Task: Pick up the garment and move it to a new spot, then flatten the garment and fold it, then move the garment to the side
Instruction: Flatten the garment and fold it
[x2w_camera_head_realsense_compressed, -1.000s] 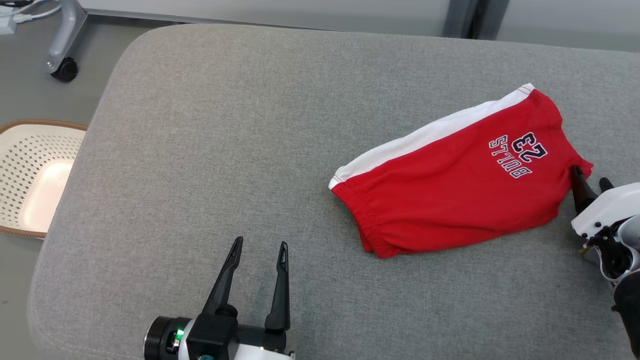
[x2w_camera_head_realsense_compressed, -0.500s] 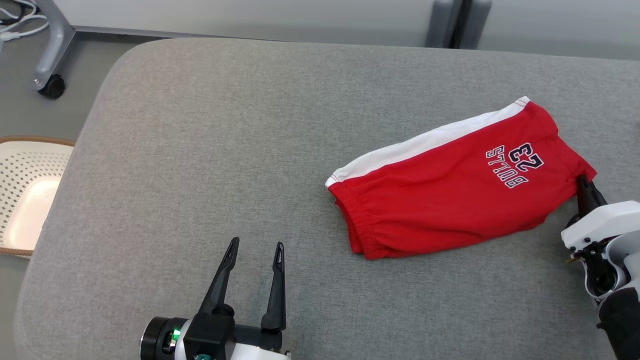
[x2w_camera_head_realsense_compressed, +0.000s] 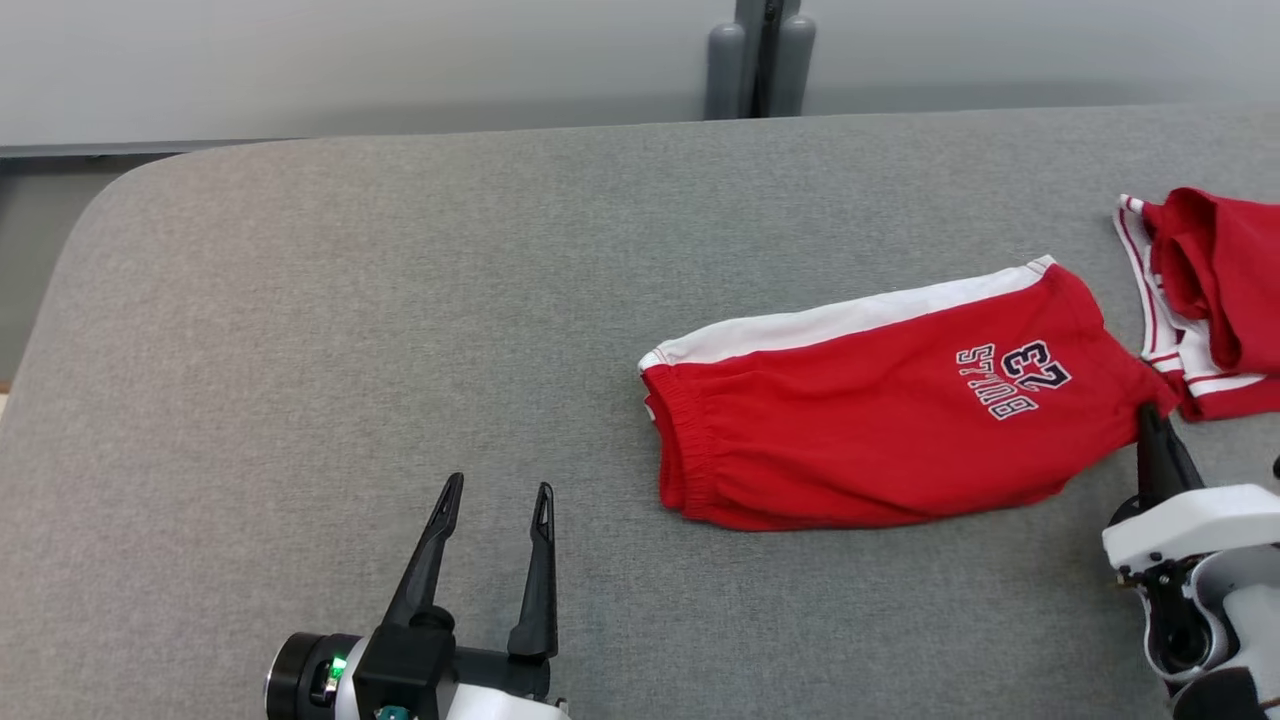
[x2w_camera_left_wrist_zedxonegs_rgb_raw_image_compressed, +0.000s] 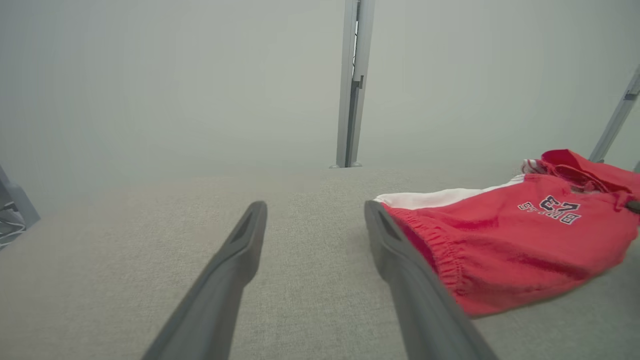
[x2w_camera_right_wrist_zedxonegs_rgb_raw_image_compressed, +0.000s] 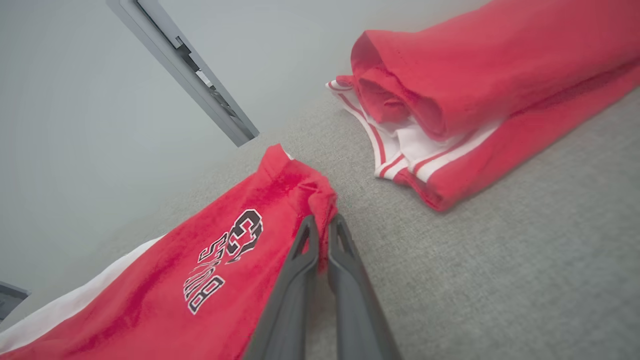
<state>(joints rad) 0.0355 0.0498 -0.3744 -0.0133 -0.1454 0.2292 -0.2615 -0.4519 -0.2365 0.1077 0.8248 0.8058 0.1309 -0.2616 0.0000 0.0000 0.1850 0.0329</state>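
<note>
The garment (x2w_camera_head_realsense_compressed: 880, 420) is a pair of red shorts with a white side stripe and dark "BULLS 23" lettering, lying folded flat on the grey padded surface (x2w_camera_head_realsense_compressed: 350, 300). My right gripper (x2w_camera_head_realsense_compressed: 1149, 418) is shut on the garment's right-hand corner. In the right wrist view its fingers (x2w_camera_right_wrist_zedxonegs_rgb_raw_image_compressed: 323, 222) pinch a bunched red edge of the garment (x2w_camera_right_wrist_zedxonegs_rgb_raw_image_compressed: 175, 280). My left gripper (x2w_camera_head_realsense_compressed: 498, 487) stands open and holds nothing, raised above the surface to the left of the garment's waistband. The left wrist view has the garment (x2w_camera_left_wrist_zedxonegs_rgb_raw_image_compressed: 515, 240) just right of that gripper (x2w_camera_left_wrist_zedxonegs_rgb_raw_image_compressed: 315, 207).
A second red garment with white stripes (x2w_camera_head_realsense_compressed: 1210, 290) lies bunched at the far right, close behind the gripped corner (x2w_camera_right_wrist_zedxonegs_rgb_raw_image_compressed: 475, 90). The surface's rounded corner (x2w_camera_head_realsense_compressed: 110, 200) is at the far left. A grey post (x2w_camera_head_realsense_compressed: 760, 60) stands behind the back edge.
My right gripper has shut on the garment's corner. The head camera has swung right: the basket has left the picture and the second red garment has come in. The left gripper stays open.
</note>
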